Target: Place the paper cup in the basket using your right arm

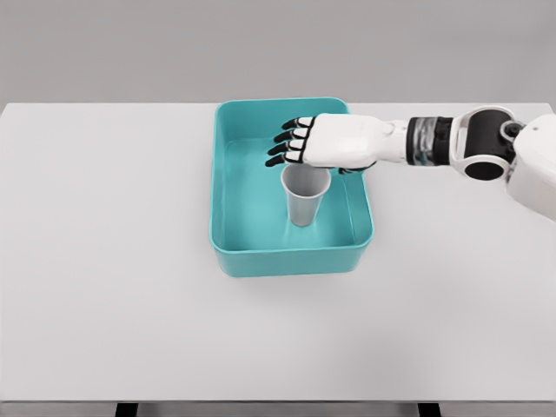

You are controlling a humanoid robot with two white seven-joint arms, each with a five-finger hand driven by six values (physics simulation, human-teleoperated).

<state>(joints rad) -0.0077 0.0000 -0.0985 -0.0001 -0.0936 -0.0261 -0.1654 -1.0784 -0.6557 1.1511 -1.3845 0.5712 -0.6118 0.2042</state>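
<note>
Inside basket, cup, perhaps released

Bright, even, diffuse light fills the render; only faint soft shadows lie inside the teal basket. No glare, slightly soft focus throughout.

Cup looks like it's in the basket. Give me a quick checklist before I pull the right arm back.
1. Paper cup inside the teal basket: ok.
2. Cup upright, opening up: ok.
3. Cup base resting on the basket floor: cannot tell; it looks down, but one view only.
4. Right hand released: cannot tell; it sits at the rim, fingers extended, thumb hidden.
5. Retreat path over the basket's right wall and the table: ok.
6. Left arm: not in view, cannot tell.
</note>
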